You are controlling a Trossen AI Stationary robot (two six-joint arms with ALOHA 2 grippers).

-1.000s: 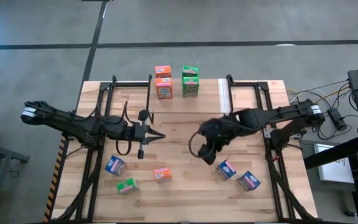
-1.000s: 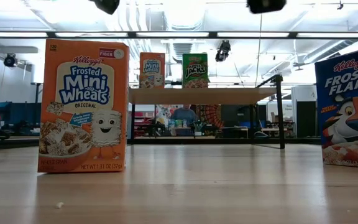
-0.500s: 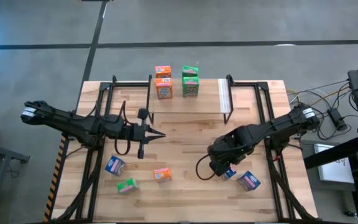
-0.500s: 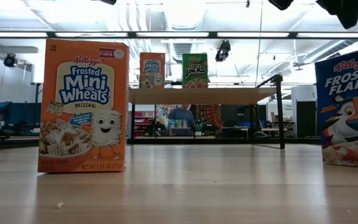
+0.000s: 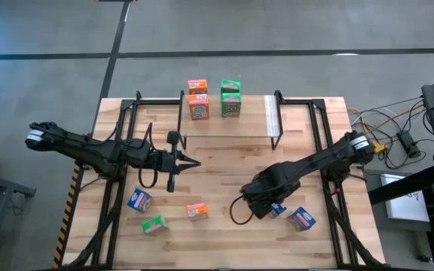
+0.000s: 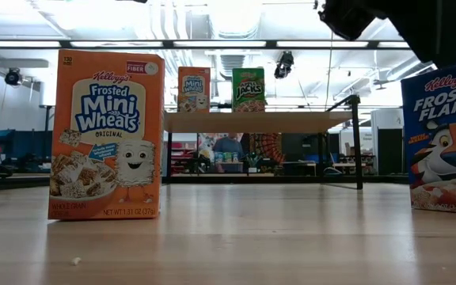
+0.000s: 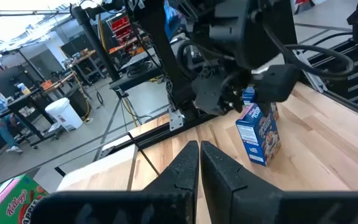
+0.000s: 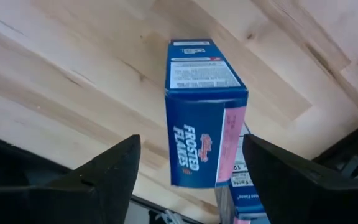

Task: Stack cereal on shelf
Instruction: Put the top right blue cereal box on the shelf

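The right gripper (image 5: 266, 205) is down over a blue box (image 8: 204, 115) near the bench's (image 5: 217, 162) front right corner. Its fingers (image 8: 104, 171) are spread wide on either side of the box, not touching it yet as far as the wrist view shows. So it looks like the approach to a grab, not a grab.

The left gripper (image 5: 189, 162) is parked out over the left-middle of the bench, fingers pressed together, holding nothing.

A second blue box (image 5: 301, 219) sits just beside the first one, closer to the front right corner. Along the front left there's a third blue box (image 5: 139, 200), a green box (image 5: 154, 224) and an orange box (image 5: 196, 211), all loose on the bench.

The shelf (image 5: 232, 120) runs along the back edge. On it is an orange stack (image 5: 197, 100) and right next to it a green stack (image 5: 231, 98). How many boxes are in each stack is hard to tell from above.

So roughly: orange and green stacks are started, no blue on the shelf at all, and five boxes are left to move.
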